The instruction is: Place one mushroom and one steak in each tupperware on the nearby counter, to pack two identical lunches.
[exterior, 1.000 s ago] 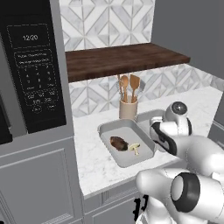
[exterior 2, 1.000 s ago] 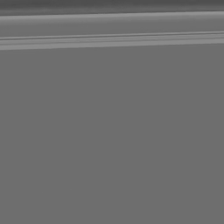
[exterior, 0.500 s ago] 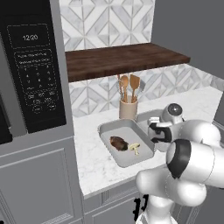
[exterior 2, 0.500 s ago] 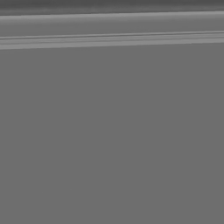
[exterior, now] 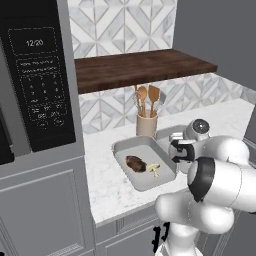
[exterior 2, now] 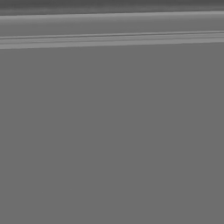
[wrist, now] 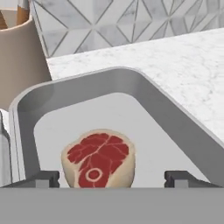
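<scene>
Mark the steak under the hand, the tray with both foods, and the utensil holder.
steak [wrist: 99,158], hand view, red face.
full tray [exterior: 131,149], left base view, bare floor.
utensil holder [exterior: 146,125], left base view, tan side.

Even, soft, shadowless rendered light.

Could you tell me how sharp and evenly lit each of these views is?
Left base view: sharp, soft even light, faint shadows in the tupperware. Right base view: flat grey, featureless apart from pale bands. Hand view: crisp steak, no glare.
</scene>
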